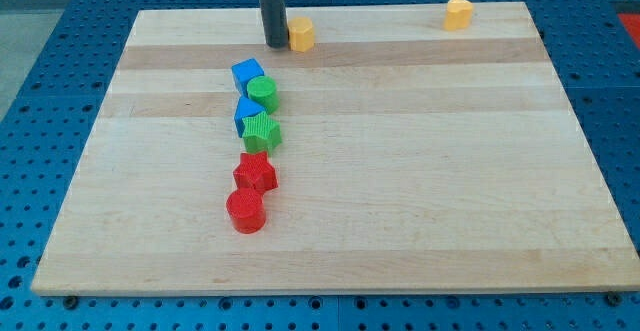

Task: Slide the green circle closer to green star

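The green circle [263,94] lies on the wooden board [420,171], left of centre, touching a blue block [246,73] above it. The green star [262,131] lies just below the circle, with a second blue block [245,113] between them on the left. The two green blocks are very close, nearly touching. My tip [275,44] rests on the board near the view's top, above the blue block and well above the green circle, right beside a yellow block [301,34].
A red star [256,172] and a red circle [245,211] lie below the green star. Another yellow block [458,14] sits at the board's top right. A blue perforated table surrounds the board.
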Motion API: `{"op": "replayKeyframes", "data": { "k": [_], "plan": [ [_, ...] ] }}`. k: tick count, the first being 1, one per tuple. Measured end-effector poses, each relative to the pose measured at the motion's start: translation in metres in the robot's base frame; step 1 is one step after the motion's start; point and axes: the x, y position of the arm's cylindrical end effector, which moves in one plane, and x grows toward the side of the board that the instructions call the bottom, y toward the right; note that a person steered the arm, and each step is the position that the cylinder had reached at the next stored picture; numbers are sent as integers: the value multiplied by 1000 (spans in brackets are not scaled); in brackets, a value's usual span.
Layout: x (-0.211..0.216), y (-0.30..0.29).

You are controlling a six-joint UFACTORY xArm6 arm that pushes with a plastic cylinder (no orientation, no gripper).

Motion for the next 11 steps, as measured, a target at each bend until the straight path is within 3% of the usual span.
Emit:
{"op": "replayKeyframes", "data": {
  "k": [3, 7, 9, 11],
  "plan": [
    [-10, 13],
    [-48, 88],
    [-42, 94],
    [-37, 147]
  ]
}}
